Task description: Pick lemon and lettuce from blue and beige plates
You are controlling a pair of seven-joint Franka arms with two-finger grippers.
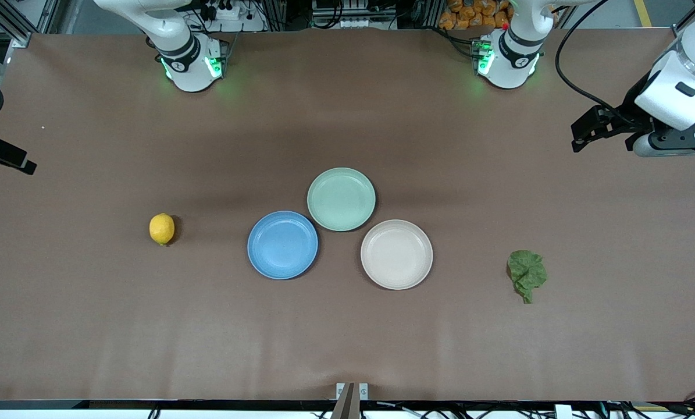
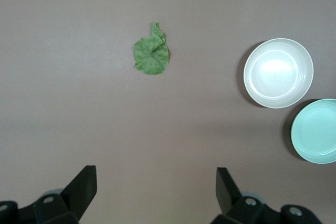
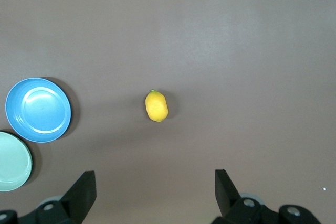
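Observation:
The yellow lemon [image 1: 161, 228] lies on the bare table toward the right arm's end, apart from the blue plate [image 1: 282, 245], which holds nothing. The dark green lettuce [image 1: 527, 274] lies on the table toward the left arm's end, apart from the beige plate [image 1: 396, 254], which also holds nothing. My right gripper [image 3: 155, 178] hangs high over the table with the lemon [image 3: 157, 106] below it, open and holding nothing. My left gripper [image 2: 156, 176] hangs high with the lettuce [image 2: 151, 55] below it, open and holding nothing.
A pale mint-green plate [image 1: 341, 199] with nothing on it sits close beside the blue and beige plates, farther from the front camera. The arms' bases [image 1: 193, 64] stand along the table's back edge. The left arm's hand [image 1: 670, 107] shows at the table's end.

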